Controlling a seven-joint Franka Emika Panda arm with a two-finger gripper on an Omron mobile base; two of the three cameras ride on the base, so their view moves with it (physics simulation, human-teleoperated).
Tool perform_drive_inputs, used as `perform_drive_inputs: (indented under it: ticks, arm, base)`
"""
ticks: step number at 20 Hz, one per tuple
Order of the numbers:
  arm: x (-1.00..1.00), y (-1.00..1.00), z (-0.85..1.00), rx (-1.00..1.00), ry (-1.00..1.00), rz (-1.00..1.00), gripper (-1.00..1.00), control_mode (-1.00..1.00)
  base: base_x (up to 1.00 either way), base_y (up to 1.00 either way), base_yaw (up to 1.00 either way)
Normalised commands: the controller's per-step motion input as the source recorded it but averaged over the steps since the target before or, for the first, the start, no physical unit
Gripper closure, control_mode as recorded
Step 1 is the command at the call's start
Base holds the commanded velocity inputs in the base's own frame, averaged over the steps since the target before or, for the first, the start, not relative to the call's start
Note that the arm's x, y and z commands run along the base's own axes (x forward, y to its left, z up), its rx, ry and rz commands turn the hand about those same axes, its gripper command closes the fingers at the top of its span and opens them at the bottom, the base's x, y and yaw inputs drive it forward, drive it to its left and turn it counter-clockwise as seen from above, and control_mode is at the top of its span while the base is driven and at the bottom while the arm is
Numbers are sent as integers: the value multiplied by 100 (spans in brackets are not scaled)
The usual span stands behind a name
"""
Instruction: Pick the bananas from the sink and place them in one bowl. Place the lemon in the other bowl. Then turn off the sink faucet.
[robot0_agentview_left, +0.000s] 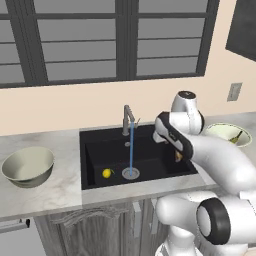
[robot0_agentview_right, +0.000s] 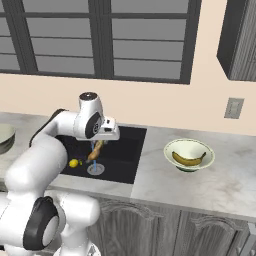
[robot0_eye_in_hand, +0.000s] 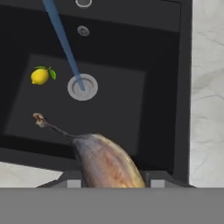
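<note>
Sitting empty at the left of the left base view, the grey-beige bowl (robot0_agentview_left: 28, 166) waits on the tabletop (robot0_agentview_left: 55, 192), presumably for the lemon (robot0_agentview_left: 106, 173), which lies on the sink (robot0_agentview_left: 100, 150) floor left of the drain (robot0_agentview_left: 131, 173). Water runs from the faucet (robot0_agentview_left: 128, 119) onto that drain. Right of the stream, the gripper (robot0_agentview_left: 177, 156) hangs above the basin, jaws closed on a banana (robot0_eye_in_hand: 107, 162), likely bound for the pale bowl (robot0_agentview_right: 189, 154) at right, which already holds one banana (robot0_agentview_right: 188, 160).
</note>
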Motion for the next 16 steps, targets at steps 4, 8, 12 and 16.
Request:
perform_drive_inputs:
  ticks: [4,8,12,16]
  arm:
    - [-12,-56,25,0,-3,0,100,-100]
    - [-13,-66,22,0,0,0,100,-100]
    - [-2,-72,21,0,0,0,100,-100]
    - [0,-71,23,0,0,0,100,-100]
  base:
    - [0,0,0]
    - [0,0,0]
    - [0,0,0]
    - [0,0,0]
